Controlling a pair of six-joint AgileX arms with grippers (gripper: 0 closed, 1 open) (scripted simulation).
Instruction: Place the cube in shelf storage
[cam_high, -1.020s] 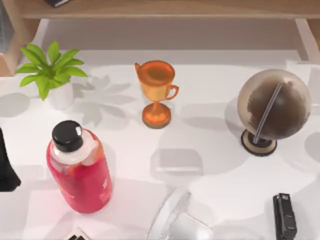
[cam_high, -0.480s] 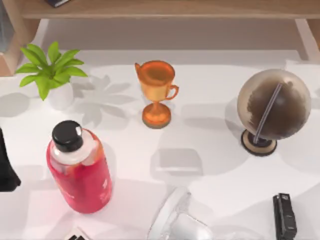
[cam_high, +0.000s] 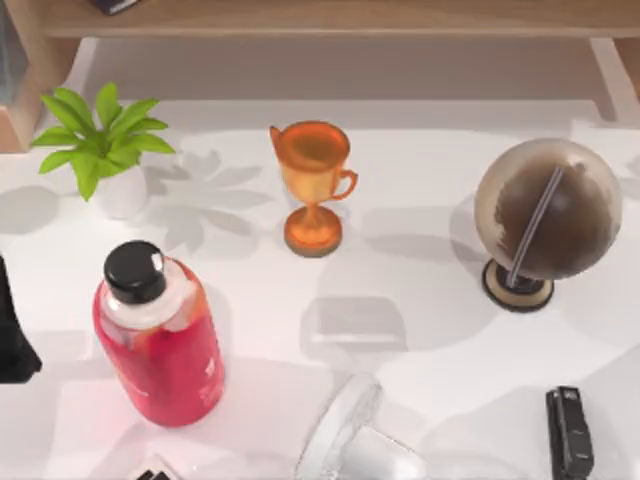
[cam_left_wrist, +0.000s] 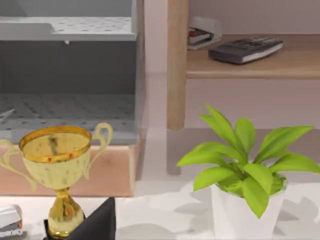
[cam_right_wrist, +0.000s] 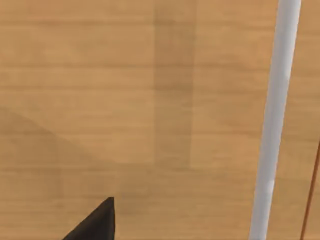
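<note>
- Light-brown wooden shelf storage (cam_high: 330, 18) is seen behind the orange trophy cup (cam_high: 313, 185); the cube's place cannot be told.
- Left arm (cam_high: 15, 330) is parked at the table's left edge, left of the trophy.
- Right wrist view is faced by wood grain (cam_right_wrist: 125, 100).
- How far either pincer is open cannot be told.
- Green potted plant (cam_high: 100, 145) stands left of the trophy; brown globe (cam_high: 545, 215) right.

The top view looks down at a slant on the table (cam_high: 420, 290). The left wrist view faces level toward a gold trophy (cam_left_wrist: 59, 167), the plant (cam_left_wrist: 245, 165) and shelf (cam_left_wrist: 250, 62), the last two shared with the top view. The right wrist view sits close against wood.
</note>
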